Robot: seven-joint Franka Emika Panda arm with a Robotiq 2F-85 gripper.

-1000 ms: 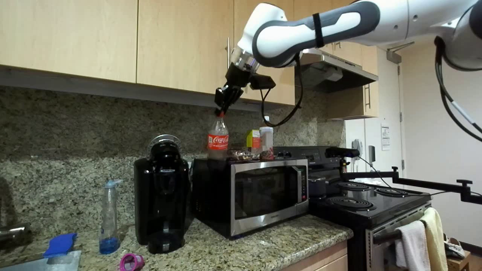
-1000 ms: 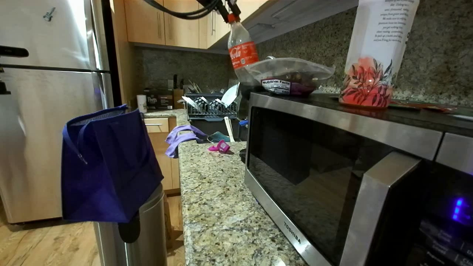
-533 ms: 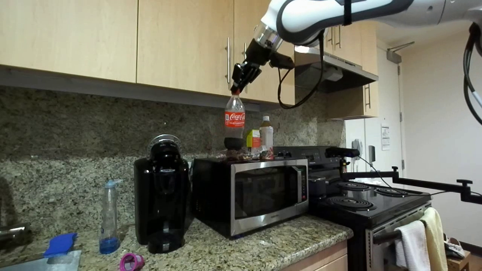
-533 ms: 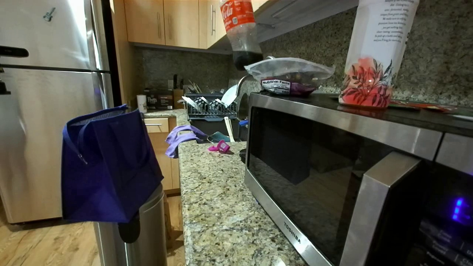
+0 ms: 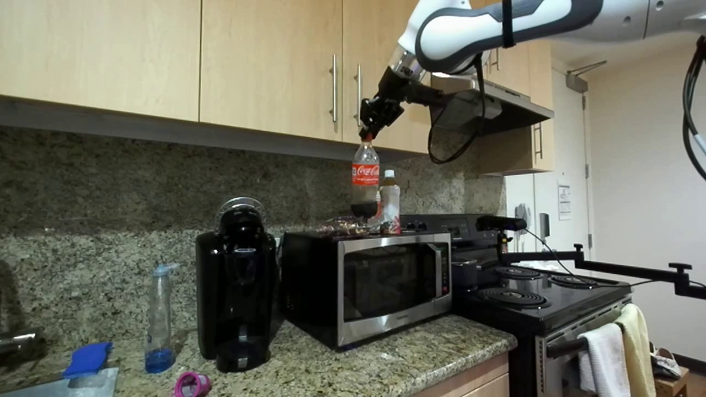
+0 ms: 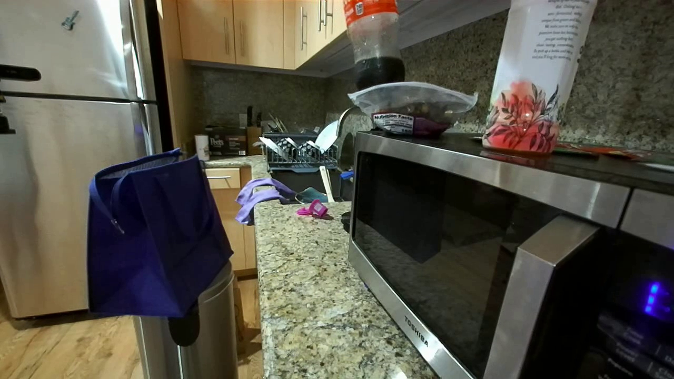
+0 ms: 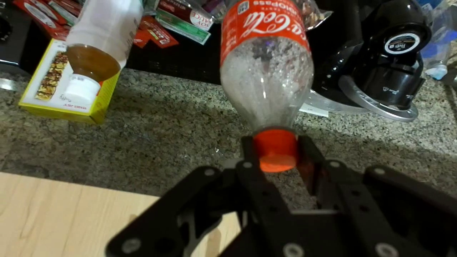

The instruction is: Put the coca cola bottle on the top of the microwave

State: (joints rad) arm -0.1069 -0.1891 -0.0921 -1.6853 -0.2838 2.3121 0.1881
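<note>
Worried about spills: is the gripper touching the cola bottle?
Touching: the wrist view shows the gripper pinching the bottle by both sides of its cap.

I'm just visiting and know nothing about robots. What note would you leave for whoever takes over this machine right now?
Jaws: shut on the cola bottle by its red cap.
Where: the cola bottle hangs over the microwave, seemingly just above its top.
Done: the cola bottle is gripped and up over its goal.
Left: set it down, let go, back away. I'd probably steer clear of the food bag and tall drink bottle also up there.
</note>
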